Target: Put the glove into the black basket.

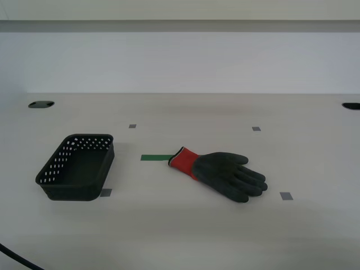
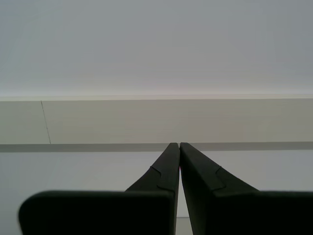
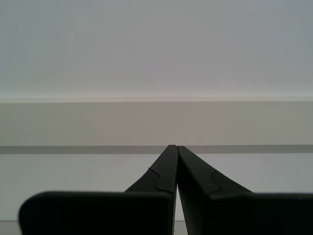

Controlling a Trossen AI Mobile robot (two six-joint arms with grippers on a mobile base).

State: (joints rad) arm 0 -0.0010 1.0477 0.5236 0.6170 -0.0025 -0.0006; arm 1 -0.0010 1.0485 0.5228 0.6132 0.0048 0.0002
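Note:
The glove (image 1: 222, 171) lies flat on the pale table, red cuff toward the exterior view's left, dark fingers toward the right. The black basket (image 1: 77, 166), perforated and empty, stands on the table to the glove's left, apart from it. Neither arm shows in the exterior view. My first gripper (image 3: 176, 147) is shut with nothing between its fingers and points at a white wall. My second gripper (image 2: 179, 144) is also shut and empty, facing the same kind of wall. Neither wrist view shows the glove or the basket.
A green tape strip (image 1: 156, 157) lies by the glove's cuff. Small grey squares (image 1: 286, 196) mark the table. Dark cable holes (image 1: 41, 104) sit at the table's back corners. A black cable (image 1: 14, 259) crosses the near left corner. A white wall stands behind the table.

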